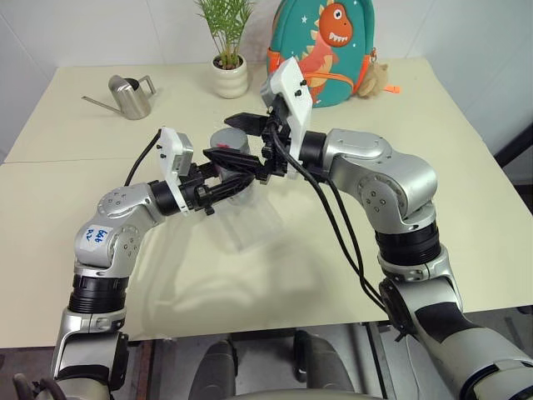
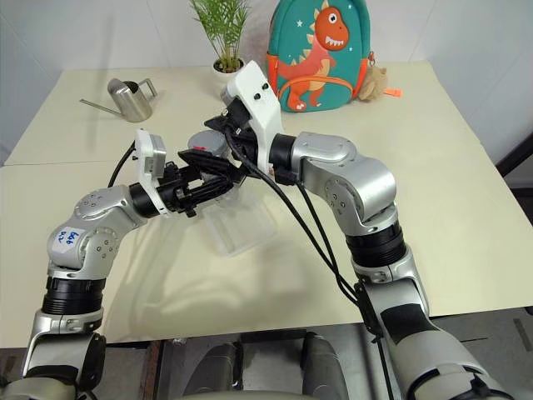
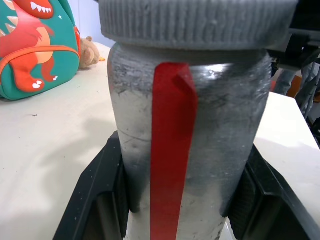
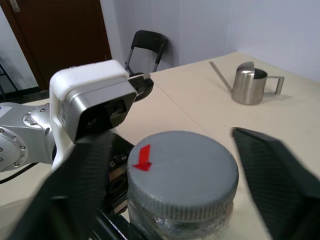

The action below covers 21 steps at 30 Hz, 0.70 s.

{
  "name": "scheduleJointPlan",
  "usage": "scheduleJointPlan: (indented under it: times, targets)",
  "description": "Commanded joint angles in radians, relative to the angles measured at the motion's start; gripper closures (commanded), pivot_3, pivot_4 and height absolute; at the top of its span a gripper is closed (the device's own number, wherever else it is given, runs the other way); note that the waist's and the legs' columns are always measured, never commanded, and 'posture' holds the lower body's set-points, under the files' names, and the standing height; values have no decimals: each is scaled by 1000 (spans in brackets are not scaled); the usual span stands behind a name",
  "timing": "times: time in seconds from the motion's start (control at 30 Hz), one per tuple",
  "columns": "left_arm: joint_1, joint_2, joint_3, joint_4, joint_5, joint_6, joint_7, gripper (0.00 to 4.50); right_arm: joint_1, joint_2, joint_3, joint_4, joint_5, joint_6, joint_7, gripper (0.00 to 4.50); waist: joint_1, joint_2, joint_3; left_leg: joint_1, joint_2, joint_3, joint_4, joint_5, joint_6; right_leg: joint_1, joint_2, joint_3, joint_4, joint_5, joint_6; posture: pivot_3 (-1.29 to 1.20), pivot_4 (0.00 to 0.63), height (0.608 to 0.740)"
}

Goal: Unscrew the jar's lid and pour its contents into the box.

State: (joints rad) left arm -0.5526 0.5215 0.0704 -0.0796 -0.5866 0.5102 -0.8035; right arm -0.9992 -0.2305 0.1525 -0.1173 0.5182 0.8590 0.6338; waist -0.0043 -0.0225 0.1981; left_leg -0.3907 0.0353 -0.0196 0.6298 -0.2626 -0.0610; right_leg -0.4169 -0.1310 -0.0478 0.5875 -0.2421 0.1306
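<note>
Cream tabletop (image 1: 433, 167) spreads under both arms, with the clear box (image 1: 250, 221) lying just below the raised hands. Clamped in the left gripper (image 3: 175, 200), the jar (image 3: 185, 140) stands upright, its long axis vertical. Its lid (image 4: 182, 172), unremoved, sits between the right gripper's (image 4: 170, 185) spread fingers, which flank the rim without visibly touching it. Closing inward looks like the next move.

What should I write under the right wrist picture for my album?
Right gripper straddling the jar's grey lid, steel watering can behind.
</note>
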Motion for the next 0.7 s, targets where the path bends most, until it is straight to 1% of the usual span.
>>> scheduleJointPlan:
  times: [0.03,0.07,0.17,0.23,0.3,0.4,0.47,0.6,0.7]
  targets:
    - [-13,-1,16,-55,-5,-23,-8,2494,-11,6,0,-33,20,7,20,1885,0,0,0,0,0,0,0,0,0,0,0,0,0,0,0,0,150,740]
    - [-13,0,16,-56,-4,-25,-9,2494,-10,6,0,-34,20,7,22,1948,0,0,0,0,0,0,0,0,0,0,0,0,0,0,0,0,150,740]
    - [-15,1,16,-52,-4,-32,-23,2494,-12,0,-9,-33,26,1,39,1948,-1,0,0,0,0,0,0,0,0,0,0,0,0,0,0,0,150,740]
    - [-19,9,15,-43,-12,-43,-60,2494,-17,-17,-15,-29,39,-13,83,1948,0,0,0,0,0,0,0,0,0,0,0,0,0,0,0,0,150,740]
    - [-25,20,13,-27,-30,-54,-131,2494,-22,-50,-19,-26,72,-44,194,1948,0,0,0,0,0,0,0,0,0,0,0,0,0,0,0,0,150,740]
    - [-49,40,14,4,-79,-64,-291,2494,-35,-125,-8,-26,136,-93,434,1948,1,0,0,0,0,0,0,0,0,0,0,0,-1,0,0,0,150,740]
    - [-75,53,11,31,-106,-53,-380,2494,-56,-164,7,-16,164,-104,562,1948,1,0,0,-1,0,0,0,0,0,0,0,0,-1,0,0,0,150,740]
    - [-118,83,-27,61,-101,-44,-513,2494,-125,-196,14,34,186,-103,701,1948,-2,0,0,0,0,0,0,0,0,0,0,0,0,0,0,0,150,740]
    - [-131,88,-36,79,-86,-53,-547,2494,-156,-197,6,59,183,-112,740,1948,-8,0,0,0,0,0,0,0,0,0,1,0,0,0,0,0,150,740]
